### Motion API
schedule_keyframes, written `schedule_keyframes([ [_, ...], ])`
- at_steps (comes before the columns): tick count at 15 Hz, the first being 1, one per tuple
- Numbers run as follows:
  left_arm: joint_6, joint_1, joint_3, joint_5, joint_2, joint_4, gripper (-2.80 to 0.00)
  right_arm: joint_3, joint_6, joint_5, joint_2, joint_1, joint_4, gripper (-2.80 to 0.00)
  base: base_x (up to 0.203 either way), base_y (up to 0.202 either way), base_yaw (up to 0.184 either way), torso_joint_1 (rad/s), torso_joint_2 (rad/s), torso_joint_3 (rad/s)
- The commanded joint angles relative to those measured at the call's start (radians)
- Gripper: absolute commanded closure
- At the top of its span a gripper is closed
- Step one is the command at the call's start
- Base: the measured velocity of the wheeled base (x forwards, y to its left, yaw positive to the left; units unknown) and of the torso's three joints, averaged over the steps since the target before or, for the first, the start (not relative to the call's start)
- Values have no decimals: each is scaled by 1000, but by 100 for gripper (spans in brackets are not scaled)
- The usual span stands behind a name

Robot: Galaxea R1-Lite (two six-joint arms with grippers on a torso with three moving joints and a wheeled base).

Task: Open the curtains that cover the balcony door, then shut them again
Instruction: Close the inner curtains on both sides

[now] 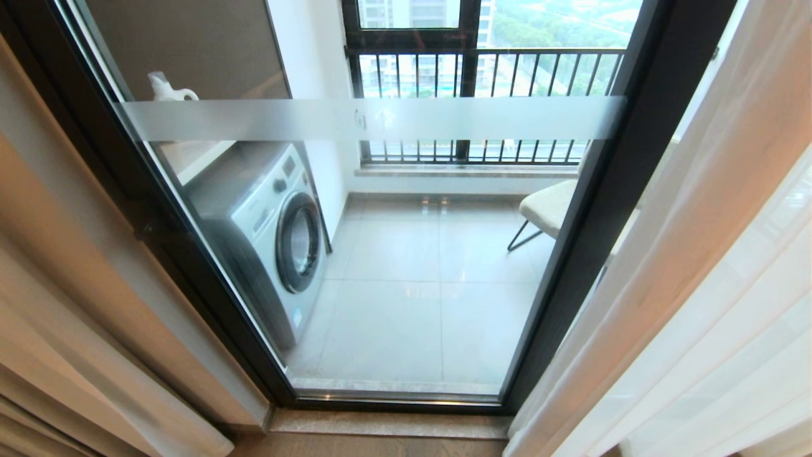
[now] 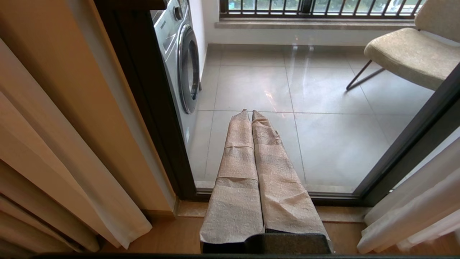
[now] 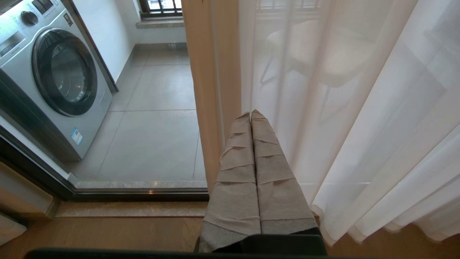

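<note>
- Your left gripper has its cloth-wrapped fingers pressed together, holding nothing; the balcony door glass stands just ahead of the tips.
- Your right gripper is likewise closed and empty, its tips near, perhaps touching, the curtains.
- Beyond the glass stand a washing machine and a chair.

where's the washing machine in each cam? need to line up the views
Head view: washing machine at left of centre, behind the balcony door glass.
Left wrist view: upper part of the picture, just past the dark door frame, only its front edge and round door showing.
Right wrist view: upper left corner, front fully visible.
Shared landmark: the chair on the balcony, also seen in the left wrist view and, through the sheer curtain, the right wrist view.
</note>
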State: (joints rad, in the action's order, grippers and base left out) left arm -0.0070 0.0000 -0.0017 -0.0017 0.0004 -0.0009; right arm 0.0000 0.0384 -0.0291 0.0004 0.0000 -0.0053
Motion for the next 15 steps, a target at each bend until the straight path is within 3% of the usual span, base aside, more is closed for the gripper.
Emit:
schedule_keyframes([
  [1,-1,0,0,-1,0,-1,0,0,0,0,0,0,-1,0,0,0,0,0,0,0],
  [6,1,0,0,3,0,1,0,0,0,0,0,0,-1,0,-1,18,0,0,0,0],
  [15,-1,0,0,3,0,-1,0,0,0,0,0,0,-1,0,0,184,2,3,3,2],
])
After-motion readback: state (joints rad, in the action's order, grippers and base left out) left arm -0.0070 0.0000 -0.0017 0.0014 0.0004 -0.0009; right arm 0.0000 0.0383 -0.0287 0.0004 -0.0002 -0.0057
